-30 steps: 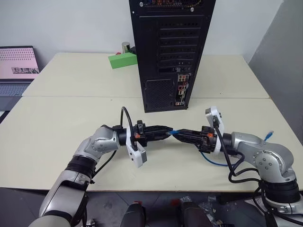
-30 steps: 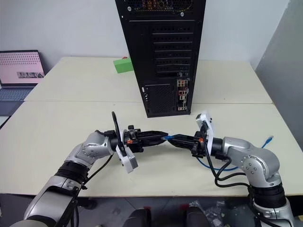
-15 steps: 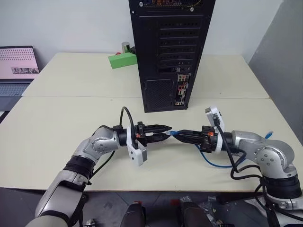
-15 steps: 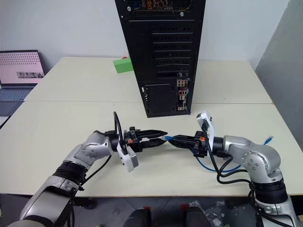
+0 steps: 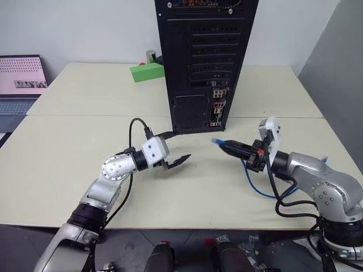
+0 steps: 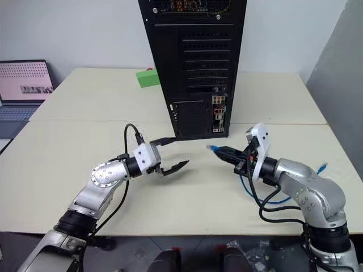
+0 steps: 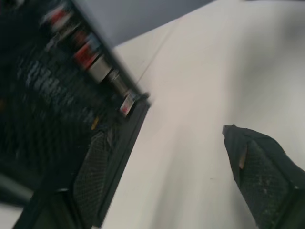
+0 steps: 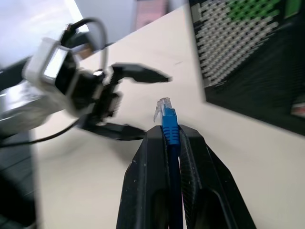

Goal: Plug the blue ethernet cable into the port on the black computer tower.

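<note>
The right pincer (image 8: pixel 171 138) was clamped on the blue ethernet cable (image 8: pixel 170 131) near the black computer tower (image 5: pixel 205 56), and the left pincer (image 5: pixel 176 148) was spread apart and empty, so the plug could tip and miss the small port (image 5: pixel 215 109).

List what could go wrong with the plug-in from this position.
1. The right gripper clamps the blue ethernet cable just behind the plug, which juts free; a slightly off approach could jam or bend it against the port column.
2. The cable's slack loops on the table under the right arm; it might snag and tug the plug aside.
3. The open left gripper hangs near the black computer tower and may crowd the path.
</note>
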Robot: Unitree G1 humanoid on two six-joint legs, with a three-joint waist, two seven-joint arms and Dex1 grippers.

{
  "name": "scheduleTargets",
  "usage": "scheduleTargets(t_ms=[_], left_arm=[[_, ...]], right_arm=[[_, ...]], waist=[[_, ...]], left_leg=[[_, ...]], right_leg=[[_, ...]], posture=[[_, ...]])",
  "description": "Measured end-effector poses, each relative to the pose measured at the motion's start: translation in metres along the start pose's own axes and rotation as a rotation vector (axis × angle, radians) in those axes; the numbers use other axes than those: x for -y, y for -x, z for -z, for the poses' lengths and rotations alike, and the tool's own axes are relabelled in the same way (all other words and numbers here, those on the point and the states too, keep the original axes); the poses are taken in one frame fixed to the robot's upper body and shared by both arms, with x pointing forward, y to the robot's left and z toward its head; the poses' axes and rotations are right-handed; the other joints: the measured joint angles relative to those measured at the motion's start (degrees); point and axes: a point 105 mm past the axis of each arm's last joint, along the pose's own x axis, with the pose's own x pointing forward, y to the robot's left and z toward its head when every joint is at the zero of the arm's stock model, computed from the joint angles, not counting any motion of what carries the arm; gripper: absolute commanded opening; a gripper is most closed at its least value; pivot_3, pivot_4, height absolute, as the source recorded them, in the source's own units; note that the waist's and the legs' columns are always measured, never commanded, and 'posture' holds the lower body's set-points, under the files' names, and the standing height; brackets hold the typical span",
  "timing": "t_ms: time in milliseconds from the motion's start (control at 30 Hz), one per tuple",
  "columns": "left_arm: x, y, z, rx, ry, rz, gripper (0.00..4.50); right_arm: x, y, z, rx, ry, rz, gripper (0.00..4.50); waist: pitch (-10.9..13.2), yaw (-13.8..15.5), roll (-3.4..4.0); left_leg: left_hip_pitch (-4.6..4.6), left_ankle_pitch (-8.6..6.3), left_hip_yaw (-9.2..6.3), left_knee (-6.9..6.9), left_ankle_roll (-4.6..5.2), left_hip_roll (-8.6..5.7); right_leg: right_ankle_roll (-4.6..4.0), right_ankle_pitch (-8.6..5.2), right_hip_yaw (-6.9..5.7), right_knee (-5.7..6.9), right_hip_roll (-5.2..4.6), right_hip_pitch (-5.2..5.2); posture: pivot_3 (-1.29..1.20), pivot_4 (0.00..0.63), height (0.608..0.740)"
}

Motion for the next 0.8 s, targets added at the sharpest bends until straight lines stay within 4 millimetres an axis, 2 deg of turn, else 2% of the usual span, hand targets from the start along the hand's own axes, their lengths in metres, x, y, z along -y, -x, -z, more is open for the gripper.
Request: scheduleTargets(t_ms=[167,233,300,367,500,800], left_arm=[[-0.002,-0.016,-0.017,0.005,0.163,-0.112,3.91],[-0.013,-0.020,-0.018,-0.021,0.216,-0.196,3.91],[-0.020,-0.020,-0.018,-0.046,0.215,-0.239,3.91],[-0.029,-0.020,-0.017,-0.082,0.226,-0.307,3.91],[-0.035,-0.023,-0.019,-0.099,0.233,-0.337,3.91],[-0.023,-0.030,-0.023,-0.080,0.300,-0.254,3.91]], right_arm=[[-0.012,-0.019,-0.006,0.067,0.030,0.092,0.03],[-0.016,-0.034,-0.009,0.100,0.031,0.149,0.03],[-0.014,-0.041,-0.015,0.132,0.038,0.205,0.03],[0.000,-0.050,-0.020,0.168,0.030,0.339,0.03],[0.014,-0.059,-0.014,0.159,0.023,0.492,0.03],[0.041,-0.062,-0.010,0.175,-0.053,0.725,0.03]], waist=[[0.0,-0.1,0.00],[0.0,-0.2,0.00],[0.0,-0.1,0.00],[0.0,-0.1,0.00],[0.0,0.1,0.00],[0.0,0.0,0.00]], left_leg=[[0.01,0.00,-0.01,-0.01,0.00,0.01],[0.01,0.00,-0.02,-0.01,-0.01,0.01],[0.00,0.01,-0.01,-0.01,-0.01,0.00],[-0.02,0.01,-0.01,-0.01,-0.02,0.00],[-0.11,0.01,0.00,-0.02,-0.03,-0.01],[-0.11,0.01,0.01,-0.04,-0.03,-0.01]], right_leg=[[-0.01,0.00,0.02,0.01,0.02,-0.01],[0.01,0.00,0.02,0.04,0.04,-0.05],[-0.03,0.02,0.03,0.02,0.04,-0.06],[-0.05,0.03,0.03,0.01,0.03,-0.09],[-0.07,0.04,0.04,0.01,0.01,-0.18],[-0.07,0.04,0.04,0.03,0.01,-0.20]], posture=[[0.00,0.150,0.740],[0.00,0.150,0.740],[0.00,0.150,0.740],[0.00,0.150,0.740],[0.00,0.150,0.740],[0.00,0.150,0.740]])
